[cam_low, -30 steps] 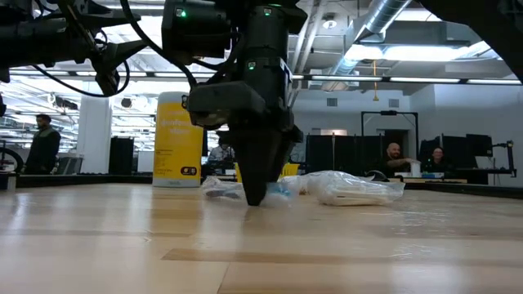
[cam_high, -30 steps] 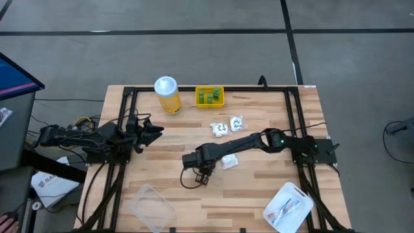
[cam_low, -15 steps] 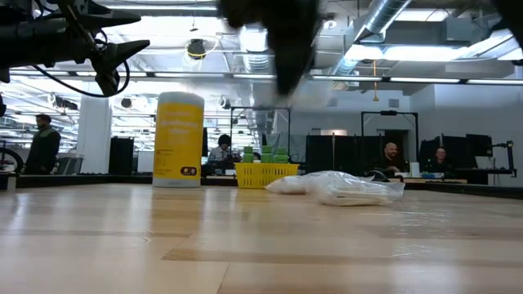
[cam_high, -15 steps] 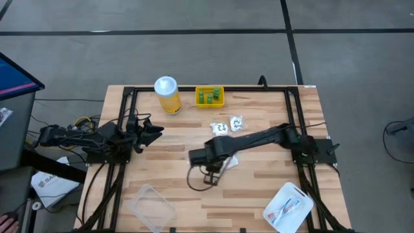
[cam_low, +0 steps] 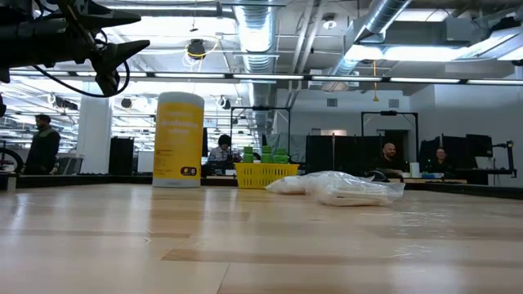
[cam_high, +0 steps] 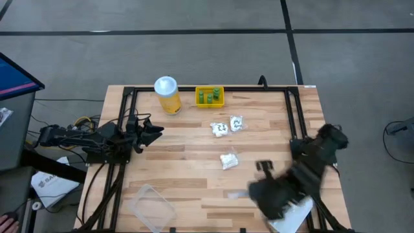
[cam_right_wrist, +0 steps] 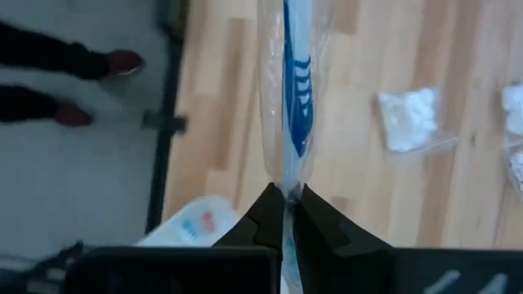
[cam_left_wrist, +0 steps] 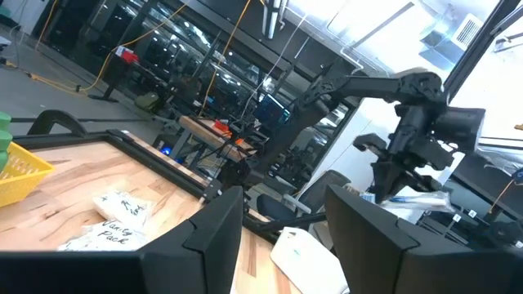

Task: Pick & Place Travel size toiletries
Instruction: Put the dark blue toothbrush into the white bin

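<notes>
One wrapped blue-white brush stick (cam_right_wrist: 292, 90) is pinched in my right gripper (cam_right_wrist: 286, 214), long axis running straight out from the claw. White tray (cam_right_wrist: 189, 224) lies directly beneath, at table's 5 o'clock. Left gripper (cam_left_wrist: 282, 224) idles unclenched at 9 o'clock, much farther off.

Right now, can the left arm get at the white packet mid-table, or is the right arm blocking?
Probably yes. The left gripper waits open at the table's left edge, and bare wood lies between it and the white packet. The right gripper, shut on a wrapped blue-white brush, is over the near right corner.
</notes>
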Controlling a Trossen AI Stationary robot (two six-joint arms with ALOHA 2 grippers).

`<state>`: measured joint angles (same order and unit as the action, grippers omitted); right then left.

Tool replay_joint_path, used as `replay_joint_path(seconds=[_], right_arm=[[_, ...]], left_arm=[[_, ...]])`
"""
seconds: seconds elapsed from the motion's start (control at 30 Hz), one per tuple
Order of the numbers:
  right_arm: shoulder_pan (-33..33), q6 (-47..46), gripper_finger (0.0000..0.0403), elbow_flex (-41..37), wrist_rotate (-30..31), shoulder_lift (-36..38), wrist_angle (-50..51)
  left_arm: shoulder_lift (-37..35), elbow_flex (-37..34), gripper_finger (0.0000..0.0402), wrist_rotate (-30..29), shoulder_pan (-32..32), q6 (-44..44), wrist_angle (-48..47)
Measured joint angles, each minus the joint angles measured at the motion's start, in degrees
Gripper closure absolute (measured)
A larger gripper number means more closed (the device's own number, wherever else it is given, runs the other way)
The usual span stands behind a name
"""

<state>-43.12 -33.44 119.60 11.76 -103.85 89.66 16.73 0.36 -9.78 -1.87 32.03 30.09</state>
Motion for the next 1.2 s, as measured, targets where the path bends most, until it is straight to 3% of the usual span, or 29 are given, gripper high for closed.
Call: replay_joint_path(seconds=[0.23, 0.47, 0.77, 1.2], right_arm=[[-15.24, -7.74, 0.0388, -7.83, 1.87, 3.38, 0.23], [-24.20, -12.08, 0.0396, -20.53, 1.70, 5.22, 0.36], [-28.80, -11.39, 0.0390, -33.01, -2.70, 5.31, -4.97], [-27.86, 5.13, 0.0392, -39.17, -5.99, 5.31, -14.12]], left_arm=[[0.00, 0.00, 0.0230, 0.00, 0.00, -0.01, 0.00], [0.00, 0.00, 0.0230, -0.02, 0.00, -0.02, 0.00], [-0.01, 0.01, 0.0230, -0.01, 0.01, 0.00, 0.00], [0.00, 0.00, 0.0230, 0.00, 0.00, 0.00, 0.01]])
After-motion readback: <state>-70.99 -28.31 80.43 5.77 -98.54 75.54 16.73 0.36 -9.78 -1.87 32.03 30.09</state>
